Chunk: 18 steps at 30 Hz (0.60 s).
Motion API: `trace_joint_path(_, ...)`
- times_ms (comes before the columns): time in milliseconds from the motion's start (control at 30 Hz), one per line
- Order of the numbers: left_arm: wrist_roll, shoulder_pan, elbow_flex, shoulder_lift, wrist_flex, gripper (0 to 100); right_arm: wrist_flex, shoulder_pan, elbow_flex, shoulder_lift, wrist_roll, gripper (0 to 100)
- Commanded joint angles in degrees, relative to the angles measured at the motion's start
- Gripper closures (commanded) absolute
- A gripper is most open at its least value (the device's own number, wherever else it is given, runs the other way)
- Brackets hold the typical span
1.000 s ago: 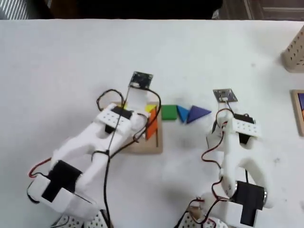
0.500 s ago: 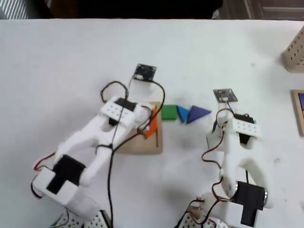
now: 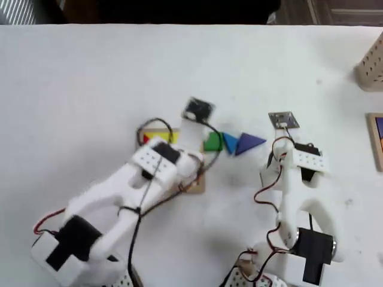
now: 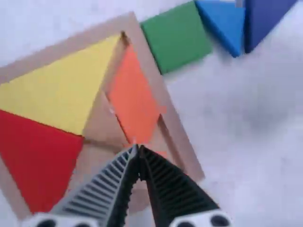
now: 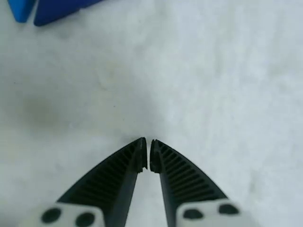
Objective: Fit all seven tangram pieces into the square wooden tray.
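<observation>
Right end effector (image 5: 147, 153), table (image 5: 213, 71), seemingly bright room (image 3: 179, 11)

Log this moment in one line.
left gripper shut over tray | right gripper shut over table | in tray: red, yellow, orange pieces | outside: green, blue, purple pieces

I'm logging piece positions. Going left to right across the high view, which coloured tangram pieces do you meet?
red piece → yellow piece → green square → light blue triangle → dark blue-purple triangle
</observation>
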Motion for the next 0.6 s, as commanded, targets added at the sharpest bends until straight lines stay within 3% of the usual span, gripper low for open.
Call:
trace_joint_path(0,0.5,3.8,0.2,-2.9,0.1,98,-0.7,-0.2,-0.4,-2.0,0.7,97.4)
trace_joint_path(333,0.7,3.7,-0.8,5.8,-5.2,98,-0.7,-0.2,-0.4,-2.0,0.7,97.4)
trace_joint_path(567,2.4,-0.2,-7.6,12.4,-2.9,98,-0.7,-0.2,-0.4,-2.0,0.7,97.4)
